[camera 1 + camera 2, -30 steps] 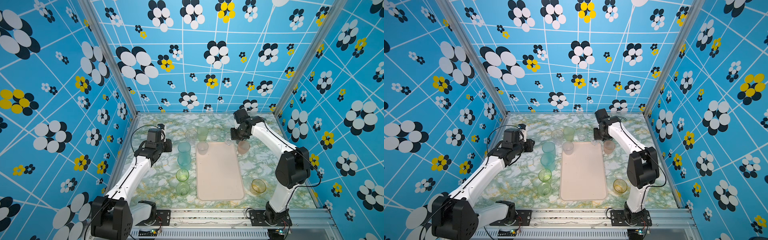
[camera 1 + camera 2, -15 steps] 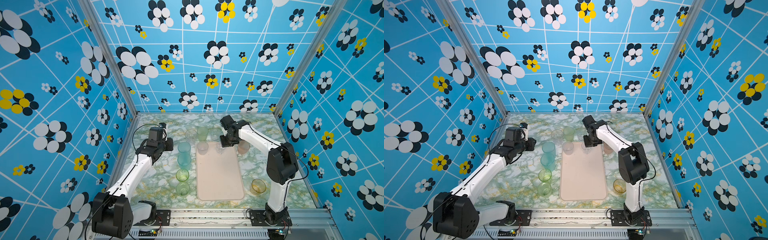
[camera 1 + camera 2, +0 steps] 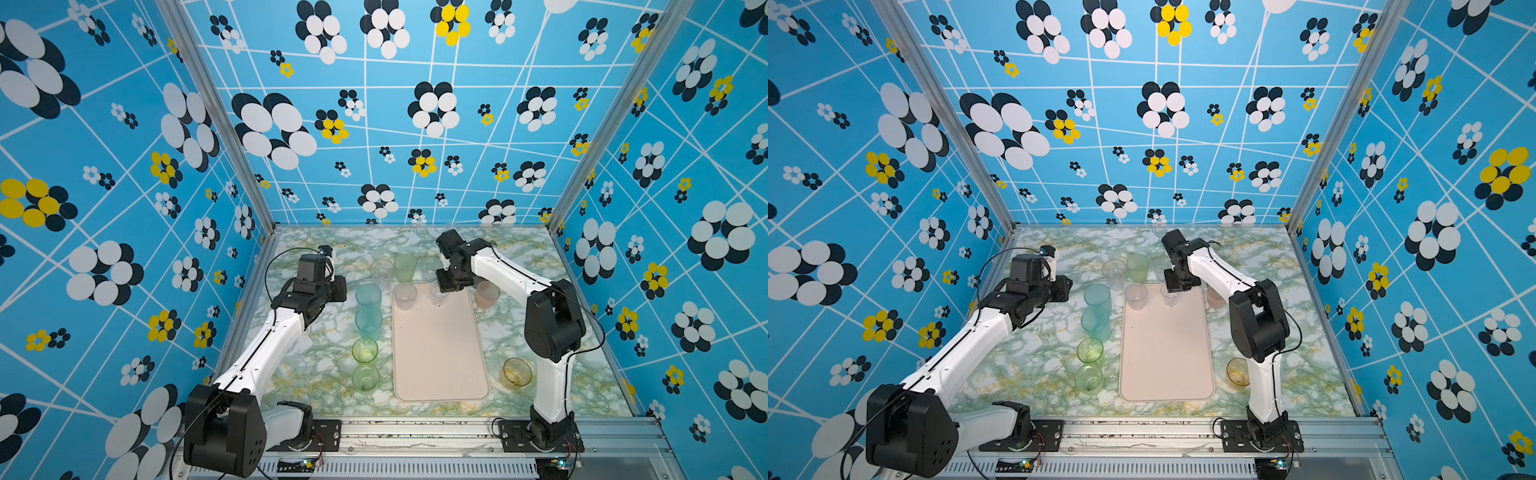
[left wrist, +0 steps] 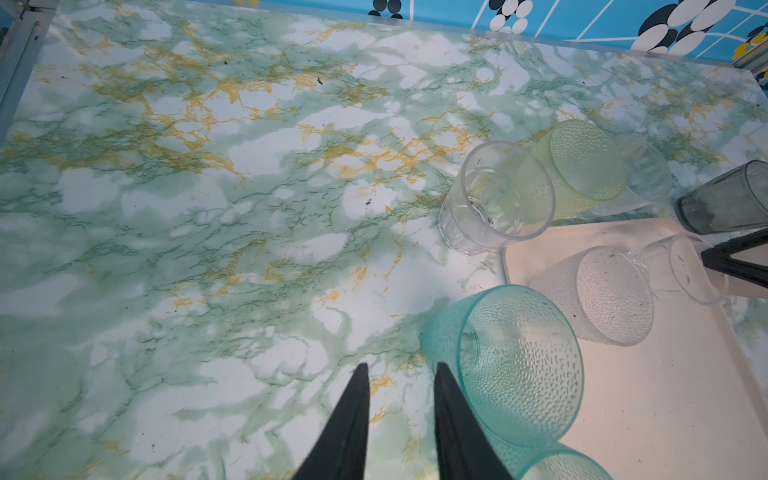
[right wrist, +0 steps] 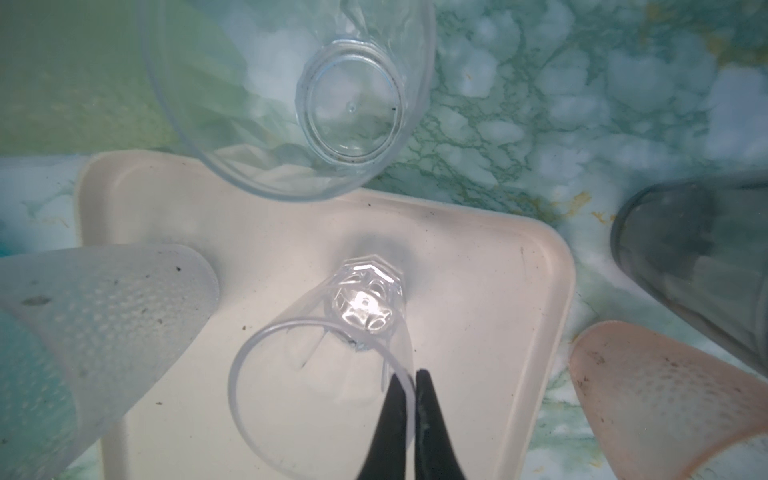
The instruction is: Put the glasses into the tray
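The glasses point(image 3: 365, 349) stand mostly on the marbled table point(image 3: 316, 374), along the left, far and right edges of the tray point(image 3: 440, 353). A frosted clear glass point(image 3: 405, 296) stands inside it, at the far left corner. I judge that the step in hand is the placing. The right gripper point(image 5: 409, 386) is closed on the rim of a small faceted clear glass point(image 5: 365, 307), inside the tray near its far edge. The next move calls for lowering the base flat, then opening.

The right wrist view shows this pinch, which both top views hide. The left wrist view shows the left gripper point(image 4: 401, 370) slightly open and empty, just beside a teal glass point(image 4: 519, 365).
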